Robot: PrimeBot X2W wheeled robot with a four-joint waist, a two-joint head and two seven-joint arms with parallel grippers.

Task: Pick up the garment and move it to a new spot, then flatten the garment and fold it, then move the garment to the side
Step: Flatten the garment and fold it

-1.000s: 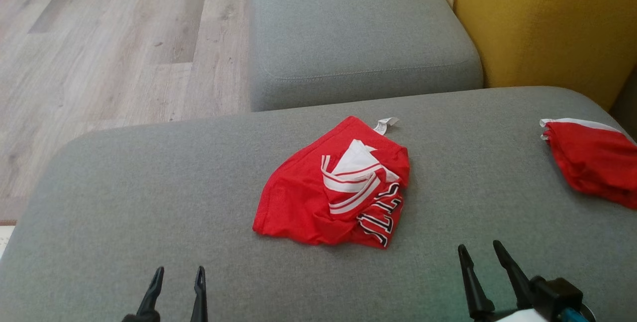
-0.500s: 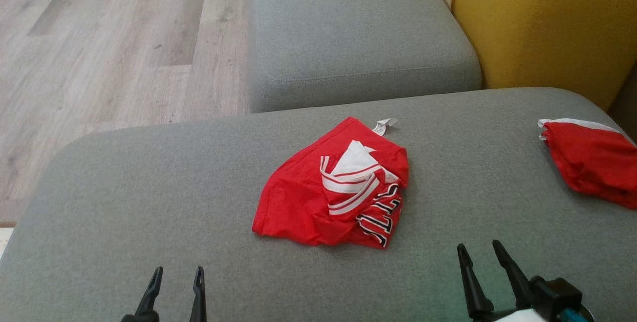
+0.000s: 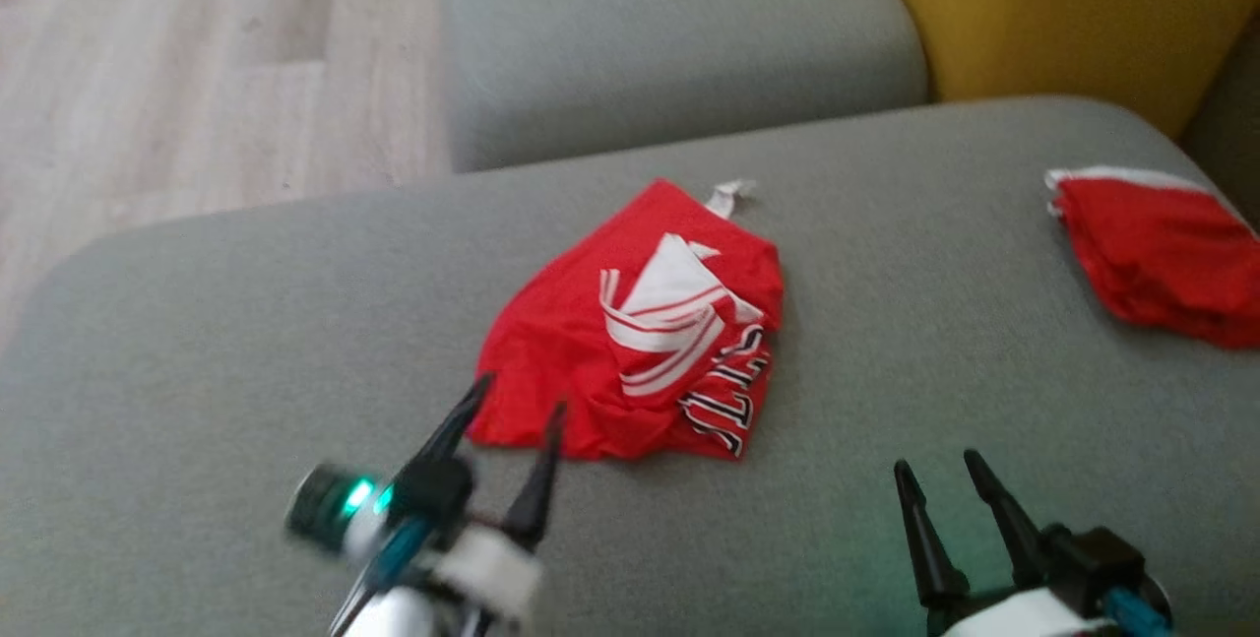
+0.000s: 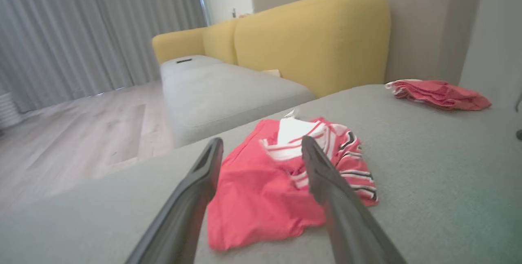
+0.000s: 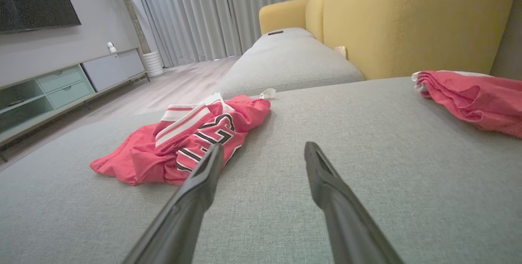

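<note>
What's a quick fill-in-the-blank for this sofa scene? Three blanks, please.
1. The crumpled jersey in the middle of the grey cushion is mostly ____ in colour.
2. The left hand points at the jersey with its fingers ____ and nothing held.
3. The other garment lies toward the robot's ____ side.
Missing words: red; open; right.

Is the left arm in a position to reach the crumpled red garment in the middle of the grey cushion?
Probably yes. The left gripper is open, with its fingertips at the near edge of the garment, and nothing stands between them on the grey cushion.
</note>
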